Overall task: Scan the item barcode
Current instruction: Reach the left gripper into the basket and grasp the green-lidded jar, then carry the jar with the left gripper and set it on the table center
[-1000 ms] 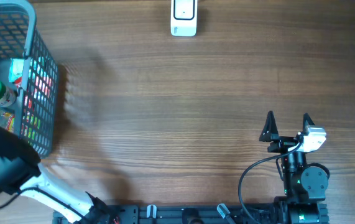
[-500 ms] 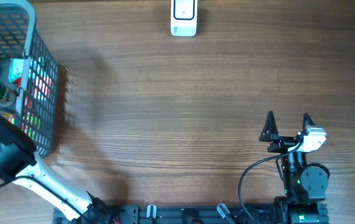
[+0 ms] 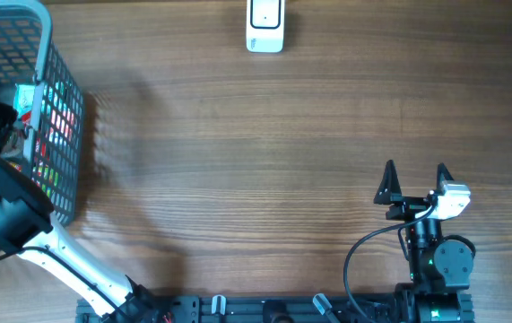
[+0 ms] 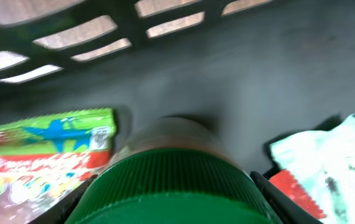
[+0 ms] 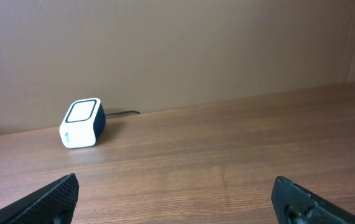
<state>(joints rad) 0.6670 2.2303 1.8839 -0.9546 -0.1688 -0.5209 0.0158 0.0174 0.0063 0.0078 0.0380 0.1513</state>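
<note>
green-capped bottle sits in the mesh basket between the 2 fingers of the left pincer; whether they clamp it, i cannot tell. right pincer stands open over the counter.

Place: a mock shop checkout set up as a robot test bench.
Counter: a wood-grain table, bare as a till top.
Till equipment: one white barcode scanner with a dark window, at the far edge, its cable running to the wall.
Shopping container: a grey mesh basket at the far left corner.
Goods in basket: a green-capped bottle, a bright printed plastic bag, a white and green pouch.
Backdrop: a plain beige wall, without shelves or signs.
Test-bench fittings: two robot arms on a black rail at the near edge.
</note>
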